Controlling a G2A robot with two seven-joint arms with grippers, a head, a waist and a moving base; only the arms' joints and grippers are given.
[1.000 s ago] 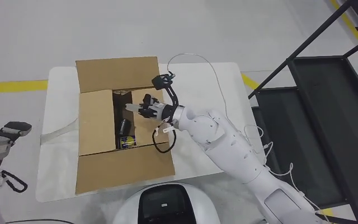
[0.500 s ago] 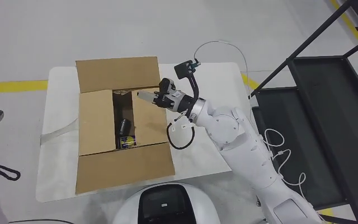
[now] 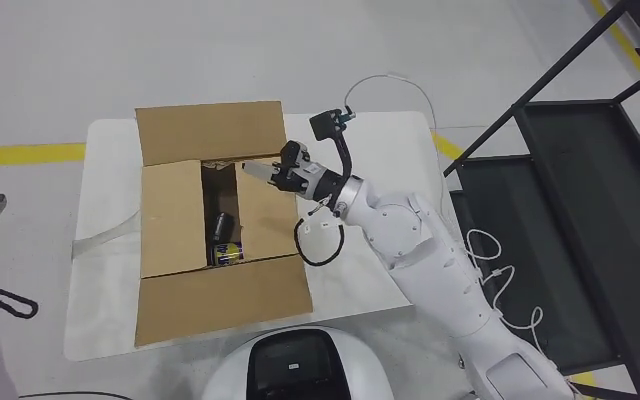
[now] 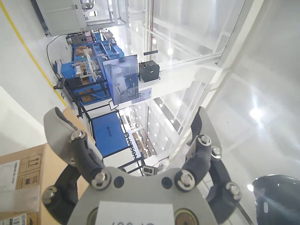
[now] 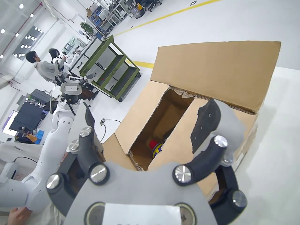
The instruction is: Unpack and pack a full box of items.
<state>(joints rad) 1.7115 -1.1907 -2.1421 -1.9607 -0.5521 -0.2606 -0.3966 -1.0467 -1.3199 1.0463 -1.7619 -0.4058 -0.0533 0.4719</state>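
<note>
Left gripper [image 4: 127, 115]: it points up toward the hall ceiling. Its two fingers are spread wide and there is nothing between them.
Table [image 3: 108, 165]: white, and it carries the box on its left half.
Box [image 3: 175, 215]: brown cardboard and open. The far flap and the near flap lie folded outward. The two inner flaps are parted, which leaves a narrow dark opening in the middle.
Inside the box: a dark cylindrical item [image 3: 219, 222] lies at the bottom. Just beside it, on the near side, is a can [image 3: 228, 251] with a yellow and blue label.
Right gripper [image 3: 258, 172]: it is over the right inner flap, near the far end of the opening, with the fingertips toward the opening. The fingers stand wide apart and hold nothing. I cannot tell if they touch the flap.
Dark metal frame [image 3: 560, 200]: on the floor, right of the table.
</note>
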